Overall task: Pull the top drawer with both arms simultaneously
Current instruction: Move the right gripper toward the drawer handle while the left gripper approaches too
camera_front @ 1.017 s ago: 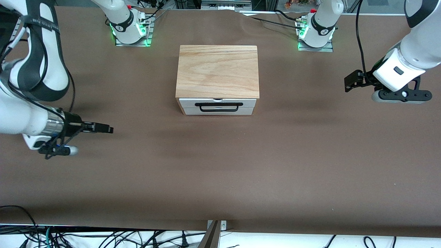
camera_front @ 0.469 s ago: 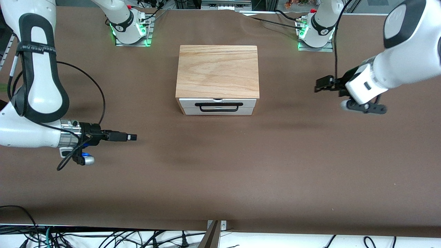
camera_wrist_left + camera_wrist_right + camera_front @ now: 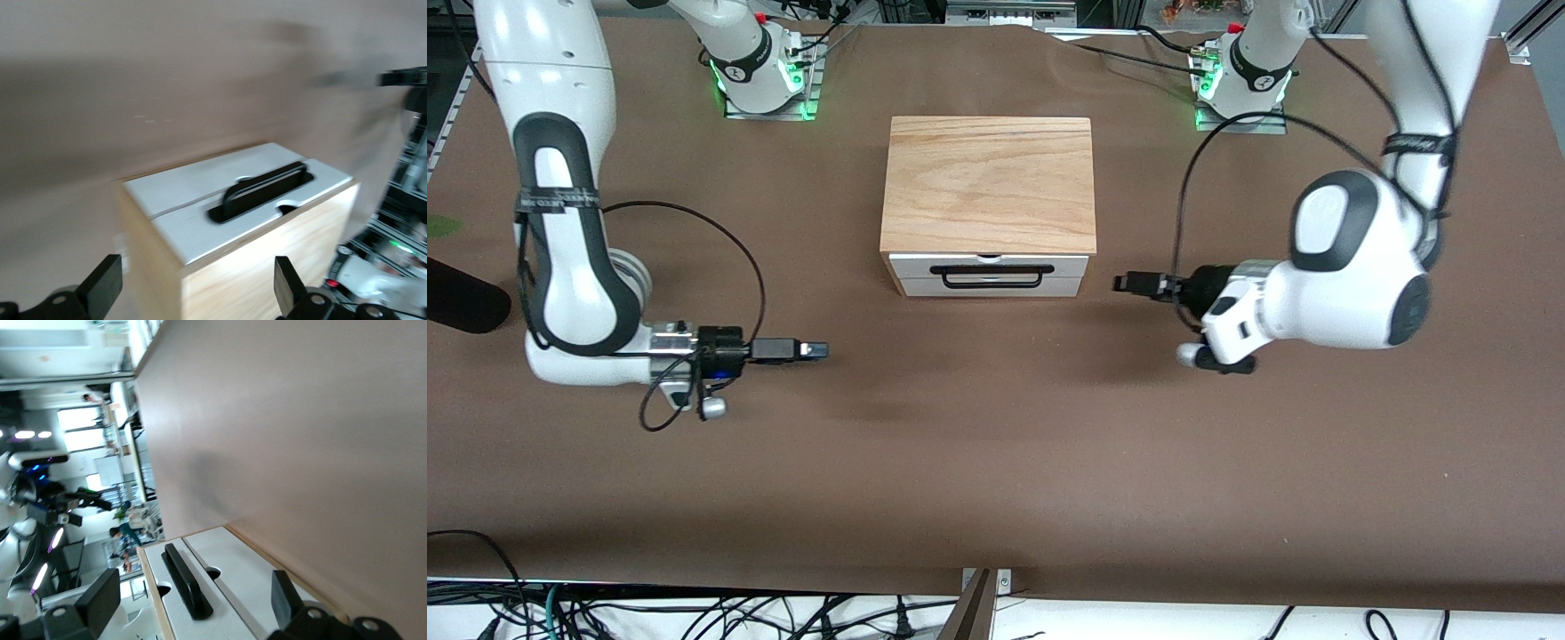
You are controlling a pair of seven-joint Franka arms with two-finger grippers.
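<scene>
Box (image 3: pixel 988 182) sits mid-bench (image 3: pixel 996 462), between the two arm bases. Top drawer (image 3: pixel 988 263) fully shut, white front facing the front camera, black wire handle (image 3: pixel 986 276) across it. Second drawer (image 3: pixel 989 286) beneath, also shut.

Left pincer (image 3: pixel 1136 284): high over the bench, just off the box's corner toward the left arm's end, level with the drawer front. Fingers (image 3: pixel 100 285) spread wide, empty. No contact with handle.

Right pincer (image 3: pixel 811 349): high over the bench toward the right arm's end, well apart from the box, pointing toward it. Fingers (image 3: pixel 100 600) wide apart, empty.
</scene>
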